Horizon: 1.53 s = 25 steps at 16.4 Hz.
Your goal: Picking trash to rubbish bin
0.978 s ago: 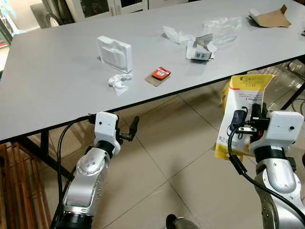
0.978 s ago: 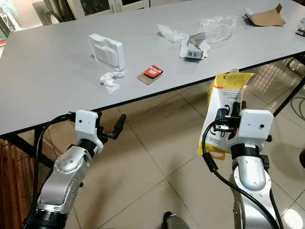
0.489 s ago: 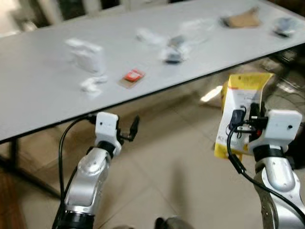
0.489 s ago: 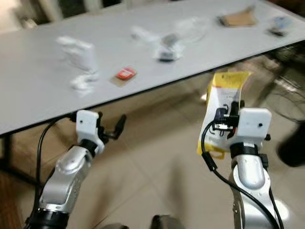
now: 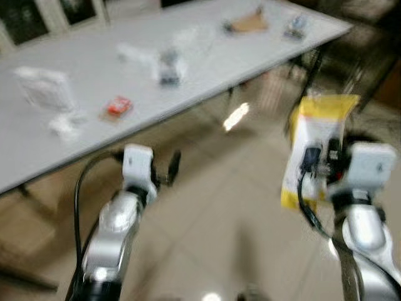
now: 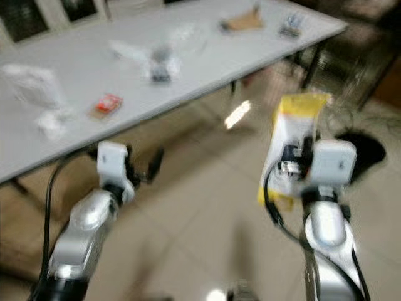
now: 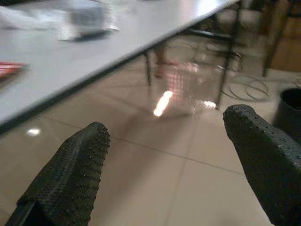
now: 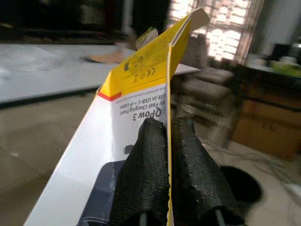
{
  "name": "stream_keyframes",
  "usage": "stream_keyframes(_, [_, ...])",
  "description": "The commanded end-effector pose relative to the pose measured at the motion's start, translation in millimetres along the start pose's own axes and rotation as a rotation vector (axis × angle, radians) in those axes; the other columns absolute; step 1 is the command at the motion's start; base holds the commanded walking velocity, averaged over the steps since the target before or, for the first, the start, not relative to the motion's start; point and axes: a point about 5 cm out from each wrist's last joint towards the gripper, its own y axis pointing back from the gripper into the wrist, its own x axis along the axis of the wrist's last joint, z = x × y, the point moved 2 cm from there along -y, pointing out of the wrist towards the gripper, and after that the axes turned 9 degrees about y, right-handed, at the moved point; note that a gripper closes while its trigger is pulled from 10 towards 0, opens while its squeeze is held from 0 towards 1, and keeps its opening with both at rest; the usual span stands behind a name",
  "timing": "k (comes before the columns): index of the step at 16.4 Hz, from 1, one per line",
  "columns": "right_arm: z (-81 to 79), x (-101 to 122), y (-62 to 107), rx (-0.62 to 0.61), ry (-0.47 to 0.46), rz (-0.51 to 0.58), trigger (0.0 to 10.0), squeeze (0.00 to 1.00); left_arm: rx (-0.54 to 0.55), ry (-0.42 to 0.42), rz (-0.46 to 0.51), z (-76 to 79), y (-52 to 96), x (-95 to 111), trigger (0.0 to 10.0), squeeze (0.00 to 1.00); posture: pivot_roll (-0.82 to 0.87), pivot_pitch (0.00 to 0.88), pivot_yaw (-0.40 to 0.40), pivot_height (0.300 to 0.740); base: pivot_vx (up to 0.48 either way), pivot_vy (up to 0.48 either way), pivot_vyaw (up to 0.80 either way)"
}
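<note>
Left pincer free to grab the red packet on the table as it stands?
Probably not yet. The left pincer is open but sits just past the table edge, over the floor. The red packet lies up on top, close to the edge, so the arm must reach over first.

The cable package (image 8: 136, 99) pinched in my right end effector (image 8: 168, 155) was yellow and white with a red stripe and black print. My fingers (image 7: 70, 174) were black, dotted with tiny bumps. The bench (image 5: 188, 75) was pale grey, black-edged; the floor (image 7: 155, 179) glossy beige tile.
</note>
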Motion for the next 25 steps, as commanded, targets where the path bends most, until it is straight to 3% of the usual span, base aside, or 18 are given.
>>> stream_keyframes(1, [1.8, 1.2, 0.1, -0.005, 0.011, 0.006, 0.0, 0.0, -0.007, -0.007, 0.006, 1.8, 0.0, 1.2, 10.0, 0.0, -0.08, 0.11, 0.046, 0.74, 0.0, 0.0, -0.8])
stream_keyframes(6, [1.6, 0.4, 1.1, -0.006, 0.01, 0.003, 0.0, 0.0, -0.018, -0.008, 0.005, 3.3, 0.2, 0.8, 10.0, 0.0, -0.09, 0.11, 0.05, 0.74, 0.0, 0.0, -0.8])
stream_keyframes(10, [0.0, -0.4, 1.0, -0.001, 0.008, 0.001, 0.0, 0.0, -0.024, -0.013, 0.007, 2.6, 0.8, 0.2, 10.0, 0.0, -0.08, 0.108, 0.049, 0.74, 0.0, -0.48, -0.8])
stream_keyframes(19, [-1.5, -8.2, 3.1, -0.012, -0.01, -0.03, 0.0, 0.0, -0.039, -0.019, 0.007, 2.2, 2.7, 0.4, 10.0, 0.0, -0.08, 0.112, 0.06, 0.74, 0.0, 0.0, -0.8])
stream_keyframes(22, [-3.5, -10.0, 3.0, -0.011, -0.016, -0.034, 0.0, 0.0, -0.086, -0.025, 0.014, 7.6, 4.5, 2.3, 10.0, 0.0, -0.07, 0.117, 0.062, 0.74, 0.397, 0.0, -0.8])
stream_keyframes(23, [-5.1, -12.0, 3.6, -0.006, -0.022, -0.04, 0.5, 0.0, -0.083, -0.03, 0.013, 7.6, 5.1, 1.6, 10.0, 0.0, -0.07, 0.117, 0.062, 0.74, 0.469, 0.0, -0.58])
stream_keyframes(24, [-6.3, -15.3, 4.4, -0.002, -0.02, -0.053, 10.0, 0.0, -0.082, -0.039, 0.007, 7.6, 5.4, 0.8, 10.0, 0.0, -0.07, 0.12, 0.065, 0.74, 0.48, 0.0, 0.0])
stream_keyframes(25, [-7.0, -19.3, 5.2, -0.001, -0.02, -0.068, 10.0, 0.0, -0.086, -0.045, 0.006, 8.2, 5.4, 0.9, 10.0, 0.0, -0.07, 0.121, 0.066, 0.74, 0.469, 0.0, 0.0])
